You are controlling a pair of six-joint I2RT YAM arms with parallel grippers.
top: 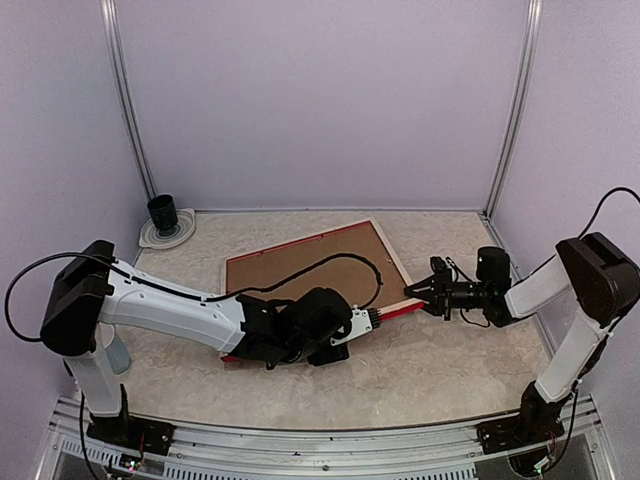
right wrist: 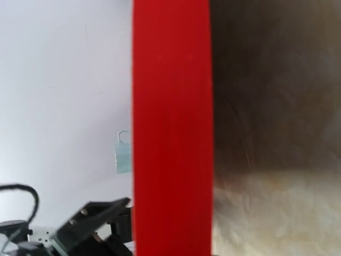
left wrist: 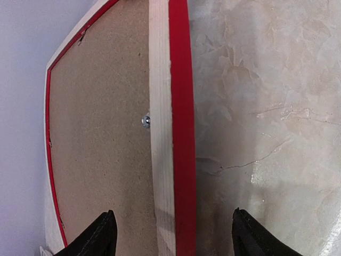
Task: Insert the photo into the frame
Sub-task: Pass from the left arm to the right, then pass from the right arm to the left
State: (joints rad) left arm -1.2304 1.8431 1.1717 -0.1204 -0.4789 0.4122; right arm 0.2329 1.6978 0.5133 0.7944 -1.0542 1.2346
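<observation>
Going from the near side out: the left claw (left wrist: 175,236) sits at about 5 o'clock on the frame (left wrist: 160,80). It's spread wide with a finger either side of the rail, and it isn't holding anything. Over at roughly 4 o'clock, the right claw (top: 418,291) looks pinched onto the red edge near the corner. Its own camera only shows a red stripe and no fingers though, so that's just my read.

The frame is back-up and slanted, with its near right corner held up off the table (top: 450,370). A brown backing board (top: 290,255) fills the opening, and there's one small silver tab (left wrist: 145,121) by the rail.

I can't spot the photo in any view. If it's in there, it's under the board. My guess is the job's nearly done, but the left claw has yet to close on the rail before the right one lets go.
</observation>
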